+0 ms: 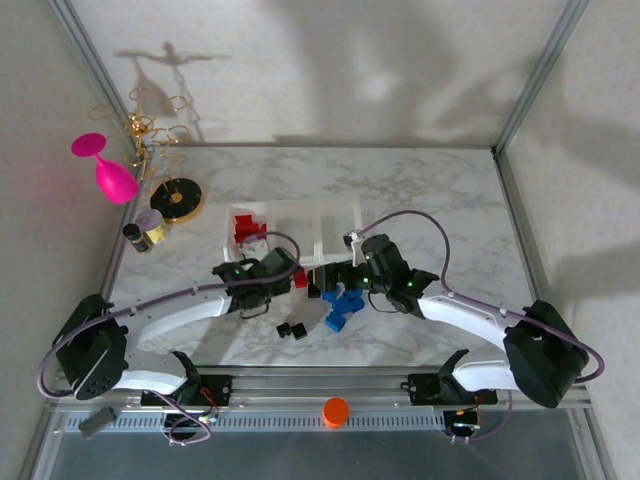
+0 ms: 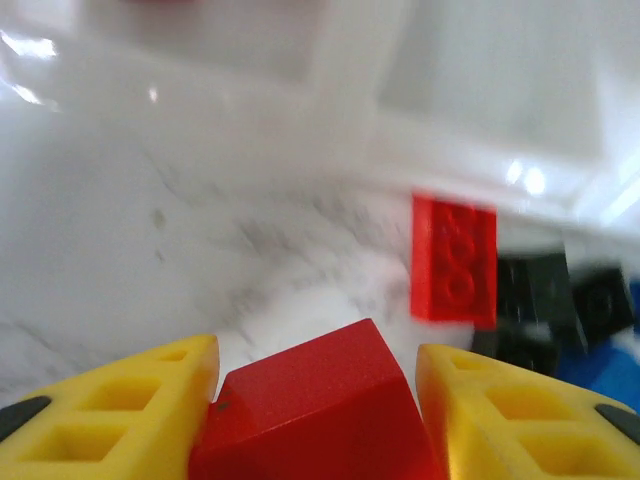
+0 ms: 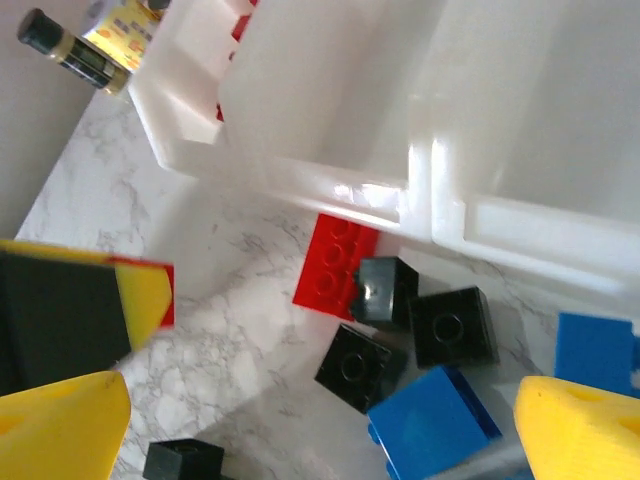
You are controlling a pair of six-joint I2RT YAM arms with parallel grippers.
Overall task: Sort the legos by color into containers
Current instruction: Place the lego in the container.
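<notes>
- Left wrist view is showing the left gripper (image 2: 315, 350) clamping a red brick (image 2: 310, 420), near the containers (image 2: 350, 100).
- Right gripper (image 3: 322, 390) is hovering wide open above black bricks (image 3: 452, 326) and a blue brick (image 3: 430, 420).

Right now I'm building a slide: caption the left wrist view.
Left claw grips a red lego; a flat red lego and black legos lie ahead.

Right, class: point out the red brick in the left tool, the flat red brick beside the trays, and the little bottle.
held red brick (image 2: 310, 400), left wrist view, on its top face.
flat red brick (image 3: 335, 262), right wrist view, on its studded top.
bottle (image 3: 95, 48), right wrist view, on its body.
</notes>
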